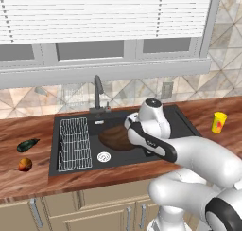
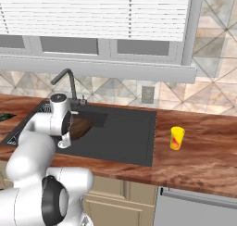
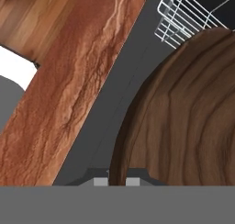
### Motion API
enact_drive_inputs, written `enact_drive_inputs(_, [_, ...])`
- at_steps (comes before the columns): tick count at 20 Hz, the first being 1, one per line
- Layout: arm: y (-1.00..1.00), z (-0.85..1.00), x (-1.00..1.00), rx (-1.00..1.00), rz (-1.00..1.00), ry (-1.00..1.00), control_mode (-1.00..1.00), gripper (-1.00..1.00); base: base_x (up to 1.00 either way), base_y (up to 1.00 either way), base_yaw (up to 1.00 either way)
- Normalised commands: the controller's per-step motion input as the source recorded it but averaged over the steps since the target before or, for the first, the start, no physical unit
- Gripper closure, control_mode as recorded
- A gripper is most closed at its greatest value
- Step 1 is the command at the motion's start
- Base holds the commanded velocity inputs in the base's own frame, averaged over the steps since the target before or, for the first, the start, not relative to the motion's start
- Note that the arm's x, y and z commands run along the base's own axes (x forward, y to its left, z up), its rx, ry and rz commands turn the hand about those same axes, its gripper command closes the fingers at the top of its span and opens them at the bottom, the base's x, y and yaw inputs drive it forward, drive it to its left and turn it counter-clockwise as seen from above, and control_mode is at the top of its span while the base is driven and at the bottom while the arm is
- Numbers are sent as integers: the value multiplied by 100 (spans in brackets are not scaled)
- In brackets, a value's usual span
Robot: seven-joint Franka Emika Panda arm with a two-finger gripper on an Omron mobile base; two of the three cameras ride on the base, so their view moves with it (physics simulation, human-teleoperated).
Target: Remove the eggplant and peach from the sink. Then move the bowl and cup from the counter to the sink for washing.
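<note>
The eggplant (image 1: 27, 144) and the peach (image 1: 25, 164) lie on the brown surface (image 1: 28, 178) at the left of the left base view, out of the sink (image 1: 182, 119). So the first part of the job looks done.

Now it is the bowl's turn. The bowl (image 1: 115, 137) is in the middle of the left base view, over the black sink, close to the silver drain (image 1: 104, 156) and beside the wire rack (image 1: 74, 143). In the hand view the hand (image 3: 117, 182) sits at the bottom middle, nearly shut, with the thin rim of the bowl between its two tips. So the hand is pinching the bowl by its edge. I cannot be sure if the bowl rests on the sink floor or hangs just above it, as the arm hides part of it.

I think the next move is to set the bowl down flat in the sink and let go of it. After that the arm has to go to the yellow cup (image 1: 218, 122), which stands on the surface at the right, well apart from the sink, and bring it over too
</note>
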Motion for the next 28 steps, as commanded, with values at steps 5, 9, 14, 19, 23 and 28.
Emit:
enact_drive_inputs(5, [0,-9,10,0,0,0,-100,100,0,0,0])
enact_drive_inputs(9, [0,-9,7,0,0,0,-100,100,0,0,0])
enact_drive_inputs(14, [0,-8,11,0,0,0,-100,100,0,0,0])
enact_drive_inputs(19, [0,-7,13,0,0,0,-100,100,0,0,0])
enact_drive_inputs(23, [2,-8,15,0,0,0,-100,100,0,0,0])
enact_drive_inputs(28, [10,-9,14,0,0,0,-100,100,0,0,0])
